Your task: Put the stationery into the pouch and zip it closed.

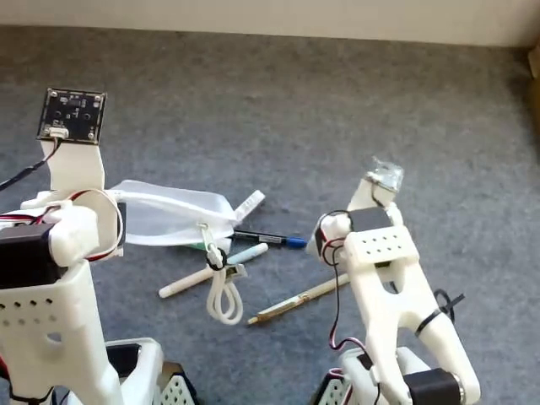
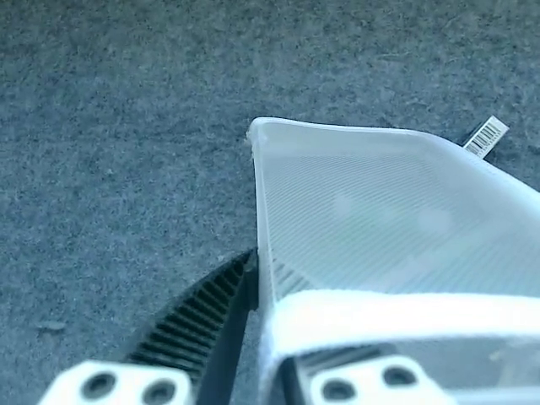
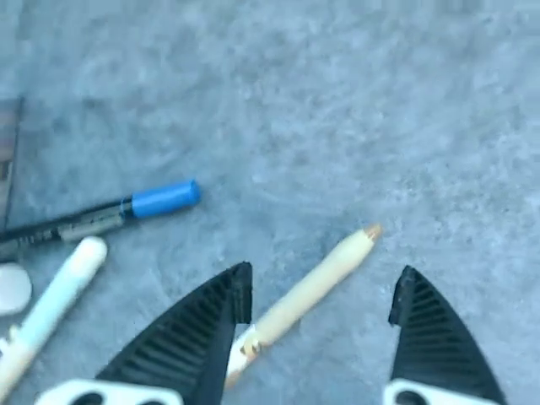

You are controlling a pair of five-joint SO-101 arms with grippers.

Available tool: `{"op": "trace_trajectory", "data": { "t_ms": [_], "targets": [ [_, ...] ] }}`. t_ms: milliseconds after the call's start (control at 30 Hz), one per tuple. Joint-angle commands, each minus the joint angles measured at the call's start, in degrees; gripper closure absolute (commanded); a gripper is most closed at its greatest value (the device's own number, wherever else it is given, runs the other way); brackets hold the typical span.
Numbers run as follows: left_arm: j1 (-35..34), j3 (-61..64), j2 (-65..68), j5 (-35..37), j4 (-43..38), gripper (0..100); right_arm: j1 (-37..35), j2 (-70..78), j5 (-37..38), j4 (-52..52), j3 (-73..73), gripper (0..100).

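Nearest the high camera, at the near edge of the surface (image 1: 337, 101), I record two arms: the left arm (image 1: 59, 287) and the right arm (image 1: 396, 295). The left gripper (image 2: 261, 283) has its jaws clamped on one end of the pouch (image 1: 173, 215). I count one pouch, of translucent white mesh, lying toward the surface's left edge. Its long axis runs left to right and its free end points to the middle. The right gripper (image 3: 325, 274) has its jaws spread wide, straddling the cream pen (image 3: 308, 291).

I count four pens, all outside the pouch. The cream pen and the white marker (image 1: 215, 270) lie slanted, near-left to far-right, roughly parallel. The black pen (image 1: 268, 239) lies almost left to right, with its blue cap toward the right edge. One white cord loop (image 1: 224, 299) hangs from the pouch's zipper, touching the marker.
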Motion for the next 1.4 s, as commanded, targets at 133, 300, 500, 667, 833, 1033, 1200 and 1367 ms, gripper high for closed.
{"op": "trace_trajectory", "data": {
  "t_ms": [133, 300, 500, 667, 833, 1033, 1200, 1367],
  "targets": [
    [-0.40, -2.59, 0.04, 0.53, -0.18, 99, 3.56, -0.22, -1.23, -4.53, 3.65, 74.9],
    [-0.40, -2.51, 0.13, 0.53, -0.18, 99, 3.47, -0.22, -1.49, -10.15, 7.87, 74.9],
    [-0.40, -2.51, 0.13, 0.62, -0.18, 99, 3.38, -0.22, -1.58, -12.35, 12.70, 74.9],
    [-0.22, -2.51, 0.13, 0.70, -0.18, 99, 1.10, -0.22, -1.58, -12.62, 14.37, 76.2],
    [-0.13, -2.42, 0.22, 0.70, -0.09, 99, 0.66, -0.22, -1.32, -14.64, 14.55, 86.4],
    [-0.13, -2.42, 0.13, 0.70, -0.09, 99, 0.66, -0.22, -1.23, -16.04, 14.64, 88.2],
    [-0.13, -2.42, 0.13, 0.70, -0.09, 99, 0.66, -0.22, -1.23, -16.04, 14.64, 88.2],
    [-0.13, -2.42, 0.13, 0.70, -0.09, 99, 0.57, -0.13, 2.37, -15.87, 16.04, 88.3]
  ]
}}
